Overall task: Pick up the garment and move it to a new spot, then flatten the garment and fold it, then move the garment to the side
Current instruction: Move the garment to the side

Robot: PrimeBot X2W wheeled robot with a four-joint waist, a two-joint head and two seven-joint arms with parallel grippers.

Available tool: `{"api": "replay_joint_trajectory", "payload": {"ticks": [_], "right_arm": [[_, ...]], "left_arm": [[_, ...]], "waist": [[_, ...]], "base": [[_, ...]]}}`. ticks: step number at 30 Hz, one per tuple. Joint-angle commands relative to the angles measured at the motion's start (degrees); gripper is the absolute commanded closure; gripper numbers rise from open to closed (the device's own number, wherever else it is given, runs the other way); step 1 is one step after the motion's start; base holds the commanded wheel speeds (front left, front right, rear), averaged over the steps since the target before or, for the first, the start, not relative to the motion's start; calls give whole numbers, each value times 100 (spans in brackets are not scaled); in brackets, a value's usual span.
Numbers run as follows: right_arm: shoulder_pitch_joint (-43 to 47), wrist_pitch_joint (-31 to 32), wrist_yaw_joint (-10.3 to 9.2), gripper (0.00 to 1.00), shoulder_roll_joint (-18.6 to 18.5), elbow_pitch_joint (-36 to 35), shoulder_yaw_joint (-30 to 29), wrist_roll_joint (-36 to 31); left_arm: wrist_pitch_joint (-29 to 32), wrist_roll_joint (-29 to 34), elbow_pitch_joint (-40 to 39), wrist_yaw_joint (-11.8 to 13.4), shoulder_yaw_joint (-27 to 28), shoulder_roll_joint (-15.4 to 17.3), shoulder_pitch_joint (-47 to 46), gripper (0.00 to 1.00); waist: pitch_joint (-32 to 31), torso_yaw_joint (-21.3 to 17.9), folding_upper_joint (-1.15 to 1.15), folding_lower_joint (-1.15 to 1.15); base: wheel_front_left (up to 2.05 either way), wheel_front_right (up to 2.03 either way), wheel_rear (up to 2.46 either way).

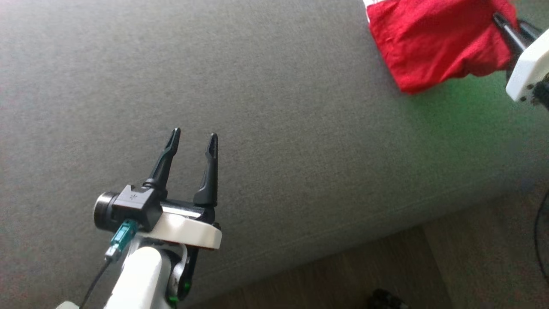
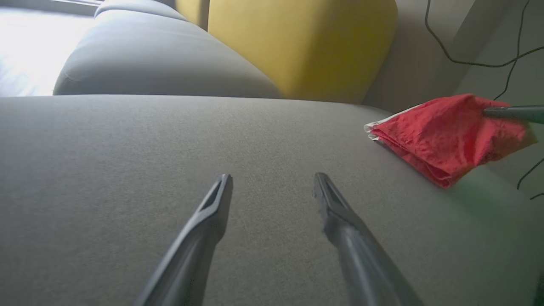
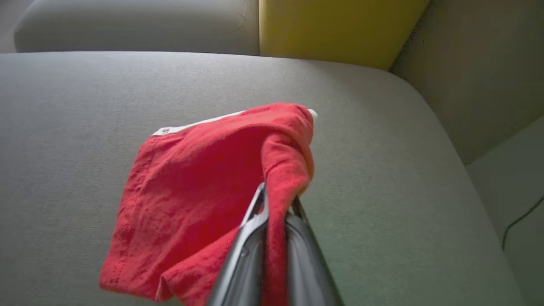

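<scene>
The red garment [image 1: 433, 40], with a white band along one edge, sits at the far right of the grey sofa cushion [image 1: 274, 107]. My right gripper [image 1: 502, 23] is shut on its near right part and lifts that part off the cushion; in the right wrist view red cloth [image 3: 204, 187] is pinched between the two fingers [image 3: 250, 238] and drapes down to the left. In the left wrist view the garment [image 2: 442, 136] lies up and to the right. My left gripper [image 1: 194, 139] hovers open over bare cushion, well to the left of the garment, holding nothing.
A yellow cushion [image 2: 297, 42] and a second grey cushion [image 2: 161, 59] stand behind the seat. The seat's front edge drops to a wooden floor [image 1: 343, 279]. Black cables [image 2: 476, 59] run along the wall at the right, and a dark object [image 1: 386, 298] lies on the floor.
</scene>
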Motion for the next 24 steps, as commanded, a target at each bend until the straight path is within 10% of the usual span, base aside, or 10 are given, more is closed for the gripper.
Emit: {"api": "replay_joint_trajectory", "payload": {"ticks": [1,18,19,21,24], "right_arm": [[-153,-120,-1,100,-181,-96,35,-99],[-443,-495,-1,100,-397,277,184,-385],[-452,-510,-1,84,-393,305,176,-401],[-470,-578,-1,0,-393,370,161,-476],[-470,-806,-1,0,-387,468,121,-603]], "left_arm": [[-30,69,-161,-40,222,4,-163,0],[-30,178,-64,-175,284,7,-235,0],[-30,180,-61,-177,283,6,-242,0],[-30,177,-59,-180,280,5,-255,0],[-30,154,-50,-170,269,2,-262,0]], "waist": [[168,-137,0,0],[264,-192,0,0],[258,-188,0,0],[245,-174,0,0],[189,-111,0,0]], "base": [[0,0,0],[0,0,0],[0,0,0],[0,0,0],[0,0,0]]}}
